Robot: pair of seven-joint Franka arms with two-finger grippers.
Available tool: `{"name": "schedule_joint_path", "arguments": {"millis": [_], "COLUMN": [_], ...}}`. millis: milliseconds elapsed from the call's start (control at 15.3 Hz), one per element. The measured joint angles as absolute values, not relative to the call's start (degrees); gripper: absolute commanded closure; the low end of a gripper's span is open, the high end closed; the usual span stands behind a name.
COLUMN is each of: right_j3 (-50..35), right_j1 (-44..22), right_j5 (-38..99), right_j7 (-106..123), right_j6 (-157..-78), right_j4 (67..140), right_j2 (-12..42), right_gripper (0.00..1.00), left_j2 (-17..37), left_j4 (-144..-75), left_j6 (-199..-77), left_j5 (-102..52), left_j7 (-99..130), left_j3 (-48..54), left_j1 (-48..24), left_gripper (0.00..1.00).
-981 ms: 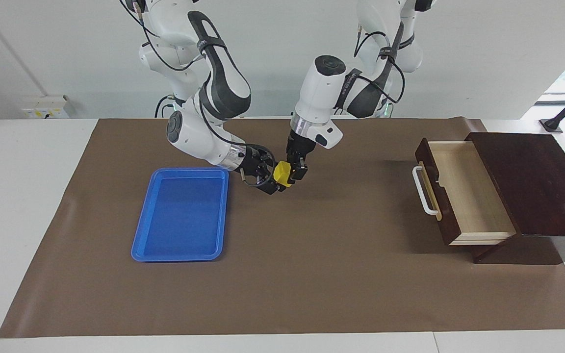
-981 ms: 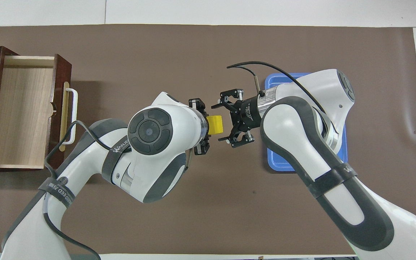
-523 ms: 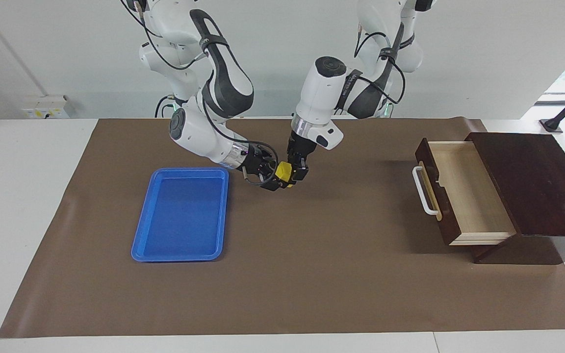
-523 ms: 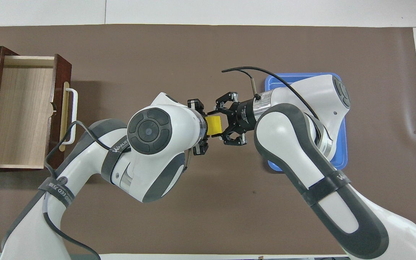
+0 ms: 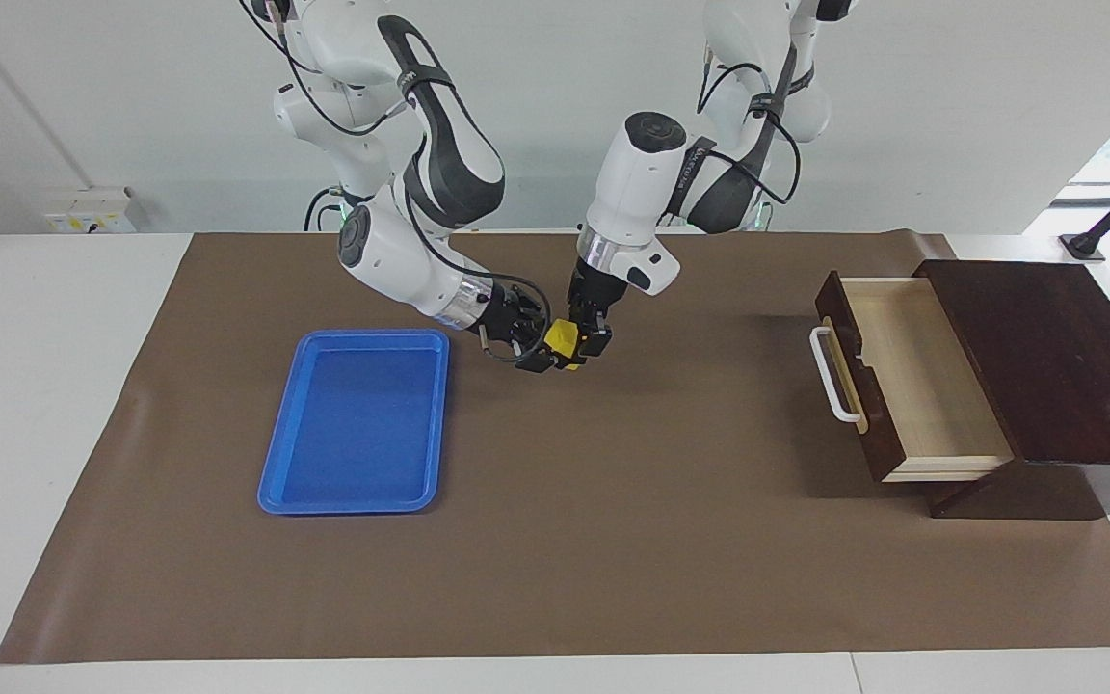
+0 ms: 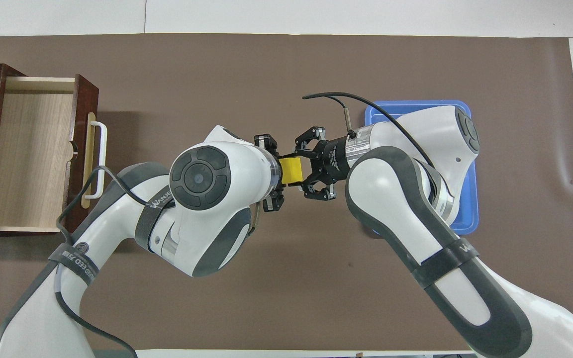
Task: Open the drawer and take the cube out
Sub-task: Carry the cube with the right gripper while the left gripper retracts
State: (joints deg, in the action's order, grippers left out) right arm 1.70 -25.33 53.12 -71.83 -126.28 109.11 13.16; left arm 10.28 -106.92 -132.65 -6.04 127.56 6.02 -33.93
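Note:
The yellow cube (image 5: 562, 336) (image 6: 292, 169) hangs over the brown mat between the blue tray and the middle of the table, pinched from both sides. My right gripper (image 5: 543, 348) (image 6: 305, 170) reaches in slanting down from the tray's end and is shut on the cube. From above, my left gripper (image 5: 584, 339) (image 6: 284, 171) points down and still closes on the cube's other side. The drawer (image 5: 911, 376) (image 6: 33, 154) stands pulled open at the left arm's end, and its pale wooden inside is bare.
A flat blue tray (image 5: 357, 424) (image 6: 469, 205) lies on the mat toward the right arm's end, partly under the right arm in the overhead view. The dark brown box (image 5: 1046, 357) holds the drawer, whose white handle (image 5: 832, 376) juts toward the table's middle.
My right gripper has moved in from beside the cube and shut on it while the left gripper kept holding it. The cube has barely moved.

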Motion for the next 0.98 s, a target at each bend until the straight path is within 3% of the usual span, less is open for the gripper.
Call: {"name": "schedule_joint_path", "arguments": {"millis": [262, 654, 981], "right_j3": [1.76, 2.01, 2.25], "right_j1": [-25.31, -23.08, -9.6], "right_j5": [53.12, 53.12, 53.12], "right_j7": [-72.35, -72.6, -69.73], "right_j6": [-126.28, -125.62, -116.97], "right_j4": [108.97, 108.77, 108.12], "right_j2": [13.04, 12.86, 12.78], "right_gripper": [1.0, 1.0, 1.0], "left_j2": [9.77, 8.99, 8.92], "left_j4": [-106.31, -105.72, -106.41], "left_j6": [-127.39, -117.4, -116.14], "left_j5": [-3.98, 3.7, 13.07], "left_j7": [125.18, 108.72, 101.56], "left_j3": [5.55, 4.8, 4.73], "left_j1": [-32.62, -20.6, -10.75], "left_gripper": [0.0, 0.0, 0.0]}}
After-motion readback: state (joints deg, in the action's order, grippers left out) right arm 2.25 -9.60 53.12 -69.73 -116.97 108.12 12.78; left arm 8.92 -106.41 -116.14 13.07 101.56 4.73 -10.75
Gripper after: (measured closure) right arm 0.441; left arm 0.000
